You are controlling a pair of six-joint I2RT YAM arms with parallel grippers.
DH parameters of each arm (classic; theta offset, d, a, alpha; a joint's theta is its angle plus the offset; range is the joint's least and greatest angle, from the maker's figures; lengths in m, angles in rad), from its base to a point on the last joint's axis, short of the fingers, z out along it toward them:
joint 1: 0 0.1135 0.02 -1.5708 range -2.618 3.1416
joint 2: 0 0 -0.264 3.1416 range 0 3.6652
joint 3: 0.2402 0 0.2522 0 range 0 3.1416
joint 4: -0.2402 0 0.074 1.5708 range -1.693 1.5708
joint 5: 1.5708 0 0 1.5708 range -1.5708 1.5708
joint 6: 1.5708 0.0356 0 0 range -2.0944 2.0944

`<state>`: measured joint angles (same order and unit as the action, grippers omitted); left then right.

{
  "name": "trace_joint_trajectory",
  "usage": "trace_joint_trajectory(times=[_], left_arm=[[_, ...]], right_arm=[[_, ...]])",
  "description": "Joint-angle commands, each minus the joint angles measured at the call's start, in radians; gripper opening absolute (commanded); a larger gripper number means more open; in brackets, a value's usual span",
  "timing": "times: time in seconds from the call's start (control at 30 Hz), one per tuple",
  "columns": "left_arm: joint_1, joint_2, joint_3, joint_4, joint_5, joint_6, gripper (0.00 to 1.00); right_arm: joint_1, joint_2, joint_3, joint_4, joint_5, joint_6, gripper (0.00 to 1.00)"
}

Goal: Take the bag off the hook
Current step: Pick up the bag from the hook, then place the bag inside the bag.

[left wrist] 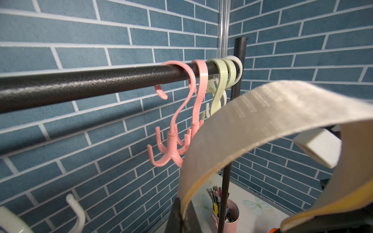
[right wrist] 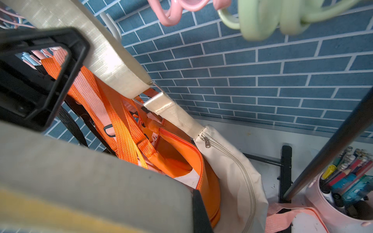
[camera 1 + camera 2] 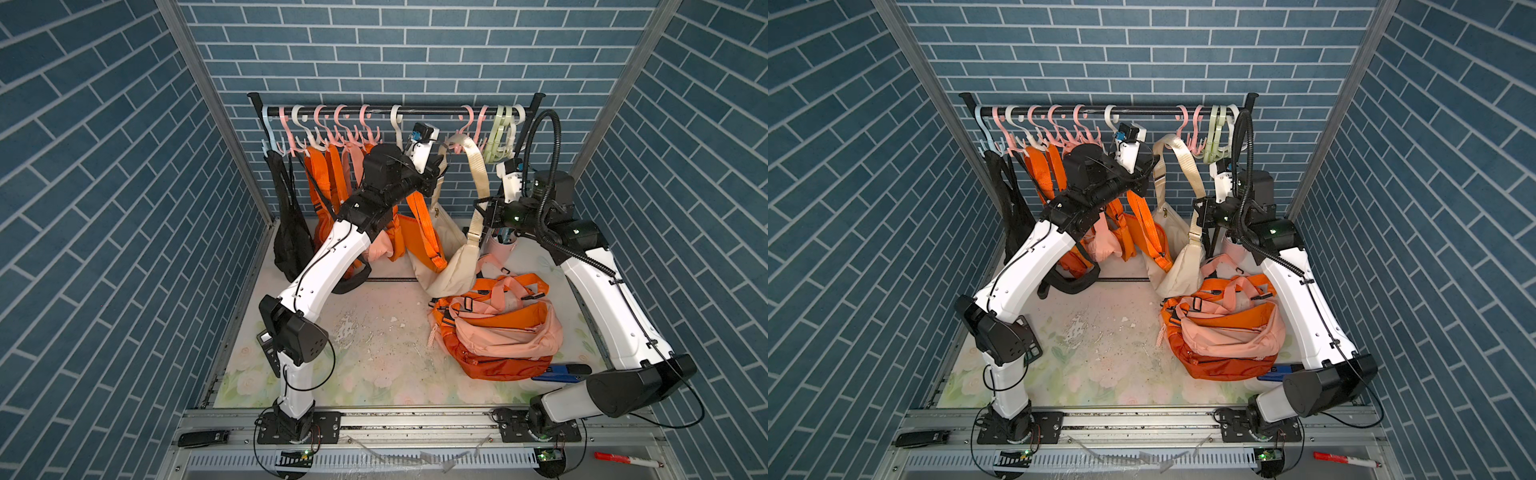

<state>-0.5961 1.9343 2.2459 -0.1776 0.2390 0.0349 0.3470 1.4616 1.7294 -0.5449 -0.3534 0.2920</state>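
The cream bag [image 3: 451, 266] [image 3: 1179, 266] [image 2: 232, 161] hangs low at the rack's right, its wide cream strap [image 3: 473, 162] [image 3: 1187, 162] [image 1: 262, 113] looping up beside the pink hook [image 3: 469, 124] [image 1: 177, 113] on the black rail [image 3: 415, 111]. The strap's top arches free in front of the hook's lower prongs. My left gripper [image 3: 440, 162] [image 3: 1152, 160] [image 1: 182, 213] is shut on the strap near its top. My right gripper [image 3: 482, 216] [image 3: 1198, 216] [image 2: 193, 201] is shut on the strap's other run, lower down.
Orange bags [image 3: 332, 187] and a black bag [image 3: 291, 224] hang from hooks at the left. An orange and pink bag pile [image 3: 498, 328] lies on the table at the right. A pink cup of pens [image 3: 500, 245] [image 2: 343, 191] stands by the rack's right post [image 1: 238, 84].
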Motion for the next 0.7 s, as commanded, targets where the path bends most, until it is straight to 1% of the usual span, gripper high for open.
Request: trace_joint_trajectory(times=[0.0, 0.23, 0.4, 0.67], left_arm=[[-0.004, -0.035, 0.019, -0.018, 0.023, -0.011, 0.0], [-0.037, -0.069, -0.005, -0.041, 0.022, -0.011, 0.0], [-0.063, -0.101, -0.04, -0.036, 0.014, -0.002, 0.0], [-0.084, -0.12, -0.028, -0.063, 0.012, -0.006, 0.0]], right_arm=[[0.01, -0.058, -0.023, 0.029, -0.016, 0.028, 0.0], [0.026, -0.121, -0.063, 0.043, -0.022, 0.036, 0.0], [0.03, -0.175, -0.094, 0.04, -0.005, 0.037, 0.0], [0.029, -0.229, -0.094, 0.007, 0.018, 0.03, 0.0]])
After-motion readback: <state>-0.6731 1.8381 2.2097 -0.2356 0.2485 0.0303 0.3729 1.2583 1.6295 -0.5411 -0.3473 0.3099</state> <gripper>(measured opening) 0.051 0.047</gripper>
